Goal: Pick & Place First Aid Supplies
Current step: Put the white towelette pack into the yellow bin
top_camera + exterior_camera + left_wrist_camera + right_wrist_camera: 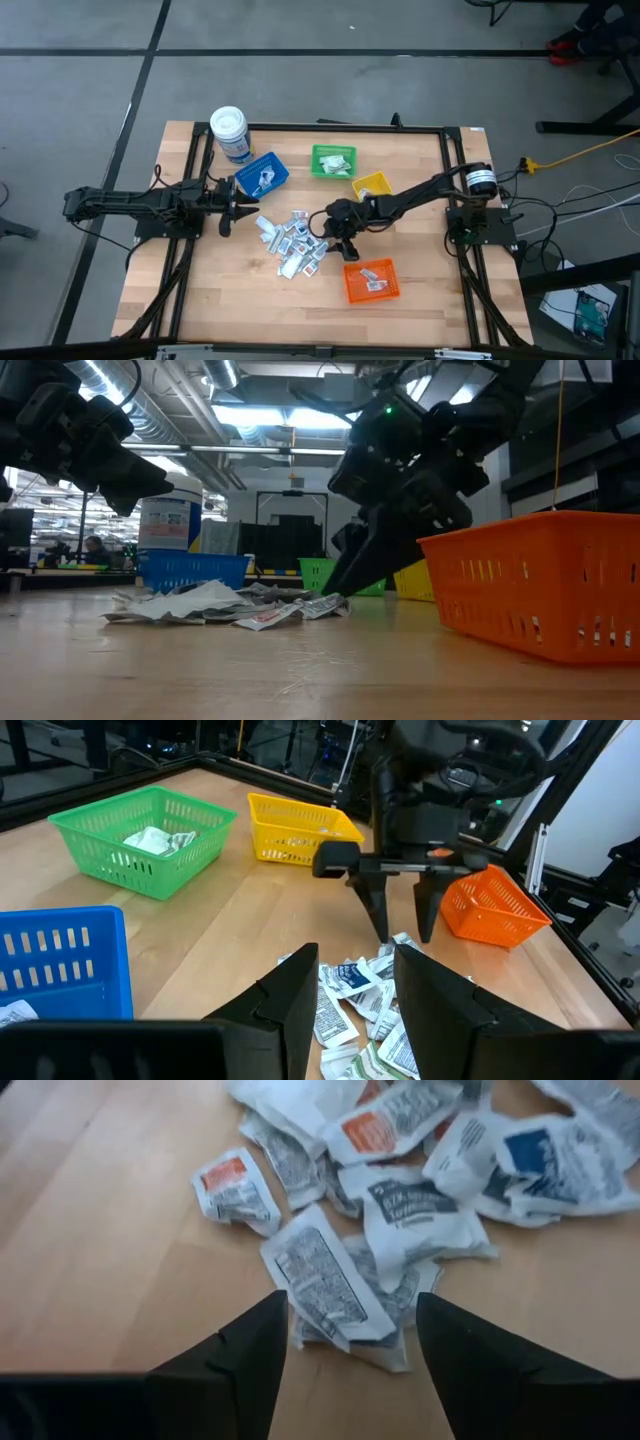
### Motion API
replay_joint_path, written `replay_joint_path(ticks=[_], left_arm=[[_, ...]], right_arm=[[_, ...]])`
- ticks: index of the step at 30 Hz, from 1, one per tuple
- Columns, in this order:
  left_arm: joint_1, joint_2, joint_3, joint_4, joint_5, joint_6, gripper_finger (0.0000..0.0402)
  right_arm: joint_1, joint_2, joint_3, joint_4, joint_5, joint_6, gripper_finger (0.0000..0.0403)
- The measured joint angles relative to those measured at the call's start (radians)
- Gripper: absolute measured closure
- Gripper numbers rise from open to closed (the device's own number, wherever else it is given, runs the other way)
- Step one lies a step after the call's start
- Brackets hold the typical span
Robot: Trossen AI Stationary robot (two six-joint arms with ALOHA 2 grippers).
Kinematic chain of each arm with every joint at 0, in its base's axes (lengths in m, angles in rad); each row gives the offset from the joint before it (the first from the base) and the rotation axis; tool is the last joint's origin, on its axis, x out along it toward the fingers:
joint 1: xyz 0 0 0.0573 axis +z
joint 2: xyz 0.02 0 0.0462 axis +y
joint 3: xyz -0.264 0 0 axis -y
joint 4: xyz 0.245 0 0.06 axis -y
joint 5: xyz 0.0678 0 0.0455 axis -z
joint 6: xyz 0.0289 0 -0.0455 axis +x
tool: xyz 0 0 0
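Observation:
The first aid supplies (293,240), small flat white and grey packets, lie in a loose pile on the wooden table's middle; the low view shows the pile (225,605) too. My right gripper (330,226) is open and slants down over the pile's right edge. In its wrist view the gripper (350,1350) has a finger on either side of one white printed packet (325,1280); I see no touch. My left gripper (226,208) waits open above the table, left of the pile.
Four small bins ring the pile: blue (262,175), green (333,161), yellow (372,186) and orange (371,280); blue, green and orange hold packets. A white-lidded jar (230,133) stands at the far left. Bare wood lies along the table's near edge.

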Motion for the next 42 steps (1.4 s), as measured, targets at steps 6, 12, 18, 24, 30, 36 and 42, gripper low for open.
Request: replay_joint_path(ticks=[6, 12, 18, 24, 30, 36, 42], left_arm=[[0.000, 0.000, 0.000, 0.000, 0.000, 0.000, 0.0274], [0.000, 0.000, 0.000, 0.000, 0.000, 0.000, 0.0274], [0.000, 0.000, 0.000, 0.000, 0.000, 0.000, 0.0274], [0.000, 0.000, 0.000, 0.000, 0.000, 0.000, 0.0274], [0.000, 0.000, 0.000, 0.000, 0.000, 0.000, 0.0274], [0.000, 0.000, 0.000, 0.000, 0.000, 0.000, 0.0274], [0.000, 0.000, 0.000, 0.000, 0.000, 0.000, 0.0274]], right_arm=[[0.000, 0.014, 0.000, 0.001, 0.001, 0.000, 0.0224], [0.002, 0.014, 0.000, 0.007, 0.043, 0.002, 0.0293], [0.006, 0.014, 0.000, 0.016, 0.045, 0.019, 0.0331], [0.008, 0.014, 0.000, 0.016, 0.045, 0.020, 0.0354], [0.008, 0.014, 0.001, 0.003, 0.087, 0.019, 0.0395], [0.007, 0.014, 0.007, -0.011, 0.084, 0.070, 0.0398], [-0.024, 0.006, 0.077, -0.147, 0.040, 0.118, 0.0400]])
